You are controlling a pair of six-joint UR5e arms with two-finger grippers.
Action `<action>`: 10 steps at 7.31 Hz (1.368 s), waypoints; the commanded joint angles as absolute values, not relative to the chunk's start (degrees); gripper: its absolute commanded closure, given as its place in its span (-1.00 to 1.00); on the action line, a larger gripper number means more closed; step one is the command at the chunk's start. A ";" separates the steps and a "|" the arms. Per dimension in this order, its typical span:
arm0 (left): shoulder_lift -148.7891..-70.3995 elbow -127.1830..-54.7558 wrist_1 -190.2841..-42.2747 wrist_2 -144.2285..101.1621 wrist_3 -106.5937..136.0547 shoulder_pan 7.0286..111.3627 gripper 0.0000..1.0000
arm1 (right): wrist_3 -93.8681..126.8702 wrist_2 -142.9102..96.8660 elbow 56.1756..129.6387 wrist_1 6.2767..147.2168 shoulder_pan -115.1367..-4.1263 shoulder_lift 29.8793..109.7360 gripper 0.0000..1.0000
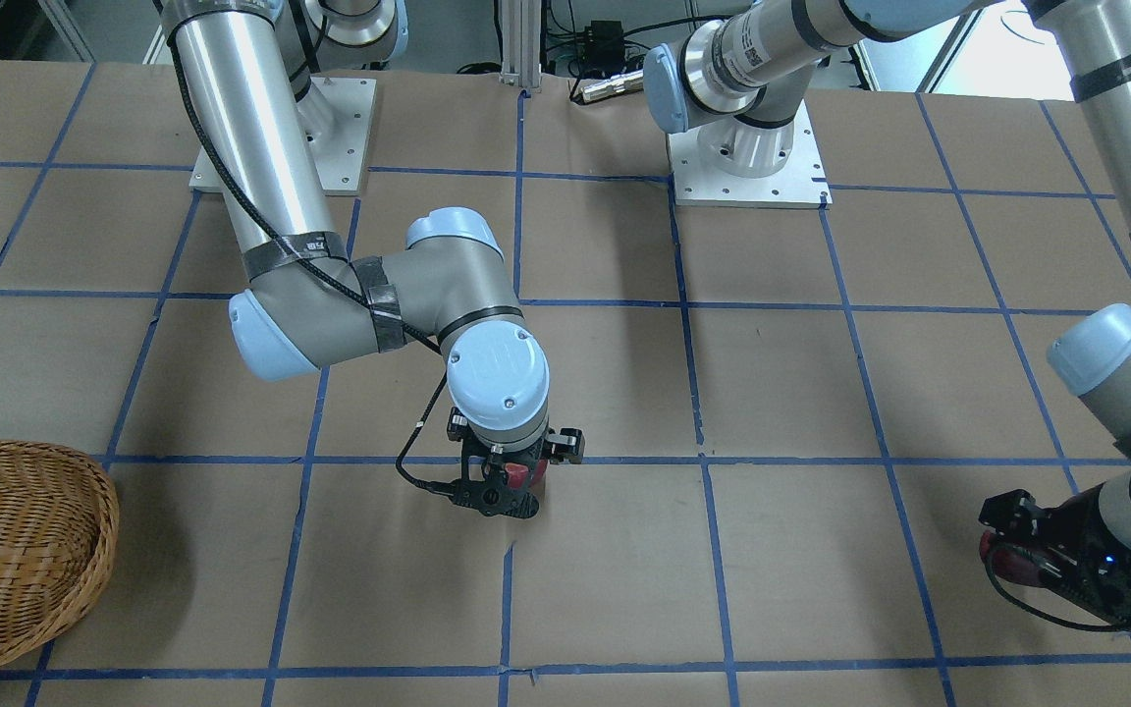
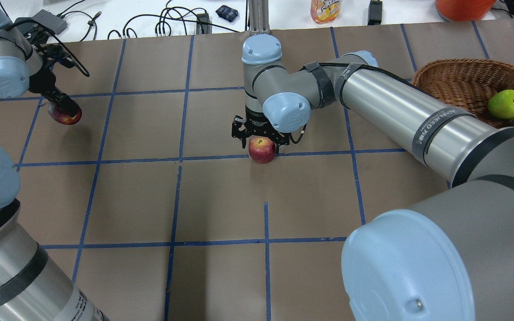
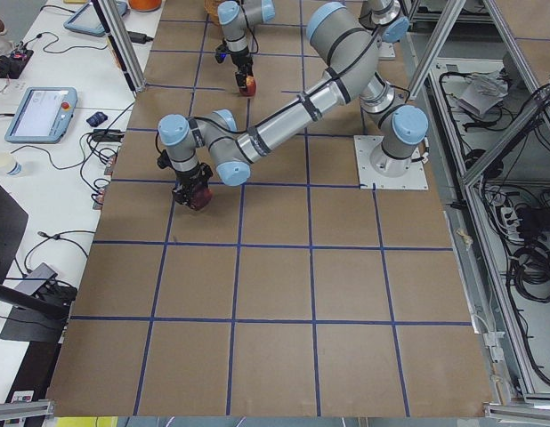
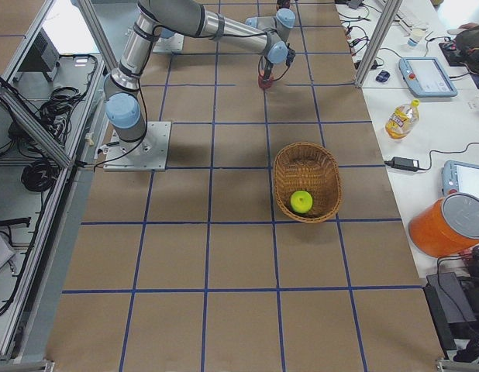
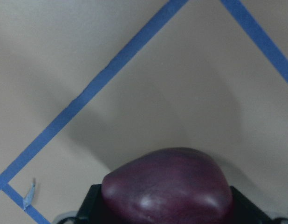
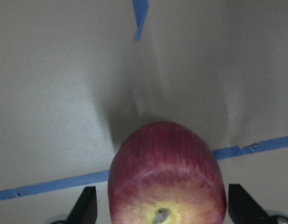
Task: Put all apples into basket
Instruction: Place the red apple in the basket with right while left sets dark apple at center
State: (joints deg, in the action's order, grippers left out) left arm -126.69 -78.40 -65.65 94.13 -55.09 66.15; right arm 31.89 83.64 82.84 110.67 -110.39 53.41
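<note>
Centring counts most at this grasp.
- Red apple [image 2: 262, 150]: rests on the tabletop [image 2: 221, 200] mid-grid, straddled by the right end effector [image 2: 260, 138]. Its fingers [image 6: 88, 205] are spread, with a gap on either side. Close evenly across the widest girth so it cannot roll.
- Maroon apple [image 2: 66, 116]: pinched in the left end effector [image 2: 63, 107], well apart from the basket [image 2: 444, 71].
- Green apple [image 2: 507, 104]: already in the basket.
</note>
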 commanded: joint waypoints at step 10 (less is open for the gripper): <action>-117.14 -96.59 -53.91 84.91 37.03 107.28 -0.72 | -3.85 91.75 82.09 96.06 -74.95 71.19 1.00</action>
State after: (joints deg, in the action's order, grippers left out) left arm -115.35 -96.79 -58.30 86.40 28.03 102.43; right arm 8.86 89.28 82.29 96.48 -83.08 70.90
